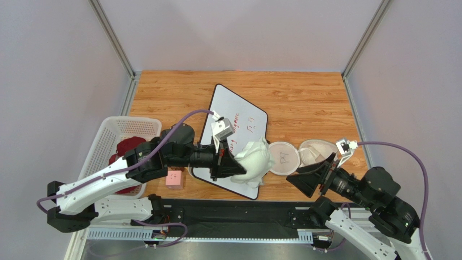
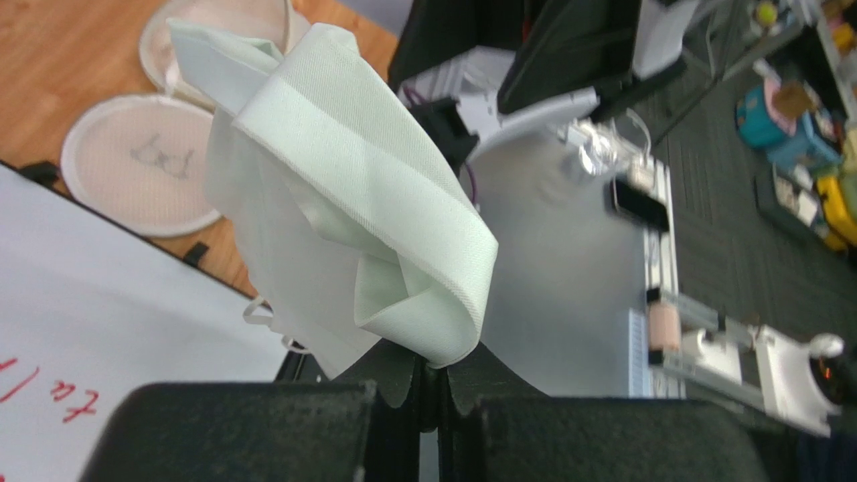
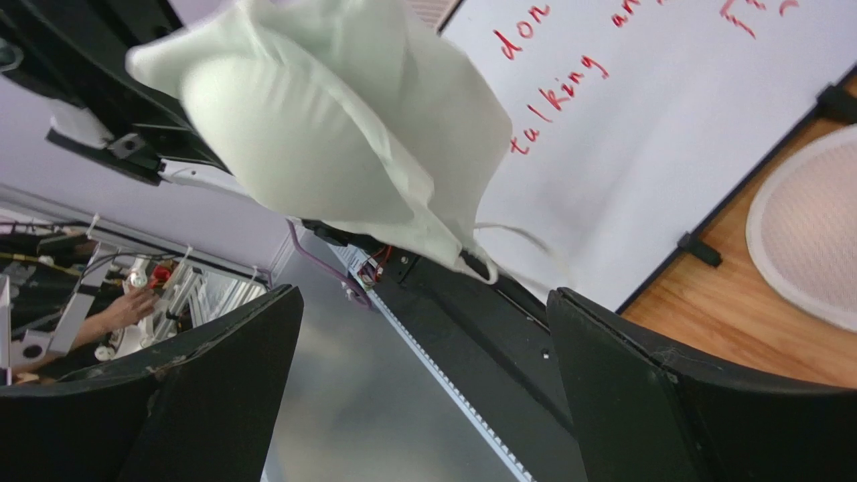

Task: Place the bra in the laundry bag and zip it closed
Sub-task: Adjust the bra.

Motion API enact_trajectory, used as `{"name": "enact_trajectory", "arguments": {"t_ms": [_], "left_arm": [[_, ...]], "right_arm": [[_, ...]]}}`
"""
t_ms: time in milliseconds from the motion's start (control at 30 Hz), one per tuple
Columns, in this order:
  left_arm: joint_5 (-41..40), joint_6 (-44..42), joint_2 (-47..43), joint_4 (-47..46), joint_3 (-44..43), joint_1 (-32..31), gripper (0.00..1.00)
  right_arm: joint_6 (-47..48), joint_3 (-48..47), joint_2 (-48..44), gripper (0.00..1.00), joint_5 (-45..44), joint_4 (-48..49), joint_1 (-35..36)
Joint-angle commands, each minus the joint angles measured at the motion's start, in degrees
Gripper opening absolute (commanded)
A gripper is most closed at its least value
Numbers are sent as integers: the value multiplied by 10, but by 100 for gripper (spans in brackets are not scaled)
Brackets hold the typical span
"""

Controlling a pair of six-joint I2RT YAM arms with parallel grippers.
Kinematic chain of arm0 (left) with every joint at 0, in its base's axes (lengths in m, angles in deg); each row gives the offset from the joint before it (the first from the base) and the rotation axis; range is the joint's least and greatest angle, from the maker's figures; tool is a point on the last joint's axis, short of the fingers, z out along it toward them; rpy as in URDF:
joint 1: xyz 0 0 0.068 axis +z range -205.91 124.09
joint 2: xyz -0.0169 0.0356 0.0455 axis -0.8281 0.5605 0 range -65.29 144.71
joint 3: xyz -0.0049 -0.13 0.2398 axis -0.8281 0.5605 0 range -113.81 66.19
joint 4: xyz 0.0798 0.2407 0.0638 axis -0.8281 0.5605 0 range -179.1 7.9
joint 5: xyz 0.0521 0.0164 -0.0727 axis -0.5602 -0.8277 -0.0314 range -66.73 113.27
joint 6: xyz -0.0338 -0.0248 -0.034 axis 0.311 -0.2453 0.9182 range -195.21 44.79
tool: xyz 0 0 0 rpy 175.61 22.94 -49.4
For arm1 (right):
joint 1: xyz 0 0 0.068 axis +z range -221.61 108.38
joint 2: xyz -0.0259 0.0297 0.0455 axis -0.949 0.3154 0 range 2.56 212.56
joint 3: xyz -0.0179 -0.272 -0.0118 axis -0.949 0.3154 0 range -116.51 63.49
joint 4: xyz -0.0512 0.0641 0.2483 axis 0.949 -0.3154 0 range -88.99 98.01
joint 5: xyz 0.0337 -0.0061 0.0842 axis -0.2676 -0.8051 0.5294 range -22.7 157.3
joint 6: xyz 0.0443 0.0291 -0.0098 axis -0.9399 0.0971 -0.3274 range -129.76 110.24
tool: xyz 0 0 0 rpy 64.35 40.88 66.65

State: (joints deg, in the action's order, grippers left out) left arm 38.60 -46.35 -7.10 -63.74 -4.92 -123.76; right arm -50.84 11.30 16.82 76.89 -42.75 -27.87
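Observation:
My left gripper [image 1: 234, 165] [image 2: 443, 367] is shut on a fold of a pale mint-white padded bra [image 1: 255, 160] [image 2: 342, 181], lifted high above the whiteboard. Its rounded cup and thin strap show in the right wrist view [image 3: 302, 131]. A dark red bra [image 1: 127, 149] lies in the basket. The round white mesh laundry bag [image 1: 316, 151] [image 2: 216, 25] lies open on the table, its disc lid [image 1: 283, 157] [image 2: 141, 166] [image 3: 805, 231] with the dark icon flat beside it. My right gripper [image 1: 305, 179] [image 3: 422, 301] stands open and empty, just right of the pale bra.
A whiteboard [image 1: 238, 116] with red writing lies tilted mid-table under the pale bra. The white perforated basket [image 1: 116, 127] sits at the left edge, a small pink box [image 1: 174, 177] beside it. A black rail runs along the near edge.

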Motion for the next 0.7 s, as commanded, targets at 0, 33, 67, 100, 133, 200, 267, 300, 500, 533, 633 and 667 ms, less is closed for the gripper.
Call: {"name": "enact_trajectory", "arguments": {"t_ms": [0, 33, 67, 100, 133, 200, 267, 300, 500, 533, 633, 667], "left_arm": [[139, -90, -67, 70, 30, 2, 0], [149, -86, -79, 57, 52, 2, 0], [161, -81, -97, 27, 62, 2, 0], [197, -70, -103, 12, 70, 2, 0], [221, -65, -107, -3, 83, 2, 0], [294, -51, -102, -41, 91, 2, 0], [345, -41, -91, -85, 98, 1, 0], [385, -34, -88, -106, 109, 1, 0], [435, -50, -43, -78, 64, 1, 0], [434, -66, -29, -53, 55, 1, 0], [416, -75, -19, -43, 36, 1, 0], [410, -75, -20, -47, 35, 2, 0]], "right_arm": [[92, -34, -6, 100, 74, 43, -1], [92, -32, 0, 100, 119, 57, -1], [93, -23, 5, 100, 142, 72, -1], [96, -19, 8, 100, 161, 95, -1], [98, -12, 9, 100, 189, 108, -1], [101, 7, 14, 100, 213, 156, -1], [98, 16, 23, 100, 249, 191, -1], [90, 27, 28, 100, 264, 233, -1], [23, 46, 70, 100, 377, 358, -1], [1, 48, 65, 100, 380, 369, -1], [-14, 45, 53, 100, 382, 370, -1], [-13, 43, 54, 100, 381, 350, -1]]}}
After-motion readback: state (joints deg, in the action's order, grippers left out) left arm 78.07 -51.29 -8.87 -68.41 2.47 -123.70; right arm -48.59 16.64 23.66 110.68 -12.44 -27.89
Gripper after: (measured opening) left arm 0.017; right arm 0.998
